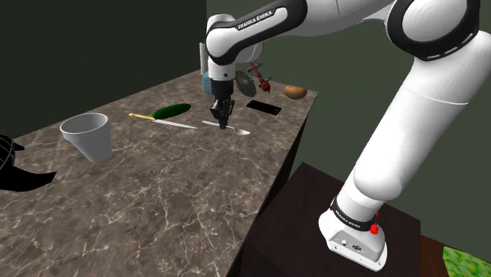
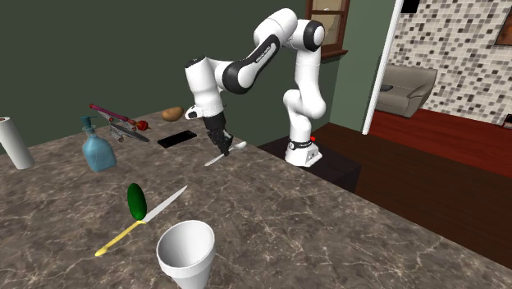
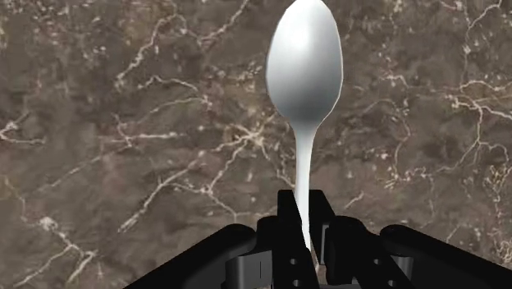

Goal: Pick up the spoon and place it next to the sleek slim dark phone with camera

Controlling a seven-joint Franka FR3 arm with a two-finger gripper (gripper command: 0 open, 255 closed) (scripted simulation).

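One spoon (image 3: pixel 304 66), clamped by its handle in the closed gripper (image 3: pixel 305 205), hangs low over the surface (image 1: pixel 157 181) near the dark phone (image 1: pixel 263 107), apart from it, their long axes roughly parallel.

**Counter Survey: Items Outside the Task**

Dark marbled counter (image 2: pixel 345 238) noted. White cup (image 2: pixel 186 253) stands upright near the second exterior view's lower edge. Yellow-handled knife (image 2: pixel 141 220) lies flat just beyond it, with a green oblong item (image 2: pixel 135 199) beside it. Blue bottle (image 2: pixel 97 150) and white paper roll (image 2: pixel 15 144) stand farther left. Brown potato (image 2: pixel 171 113) rests near the far edge.
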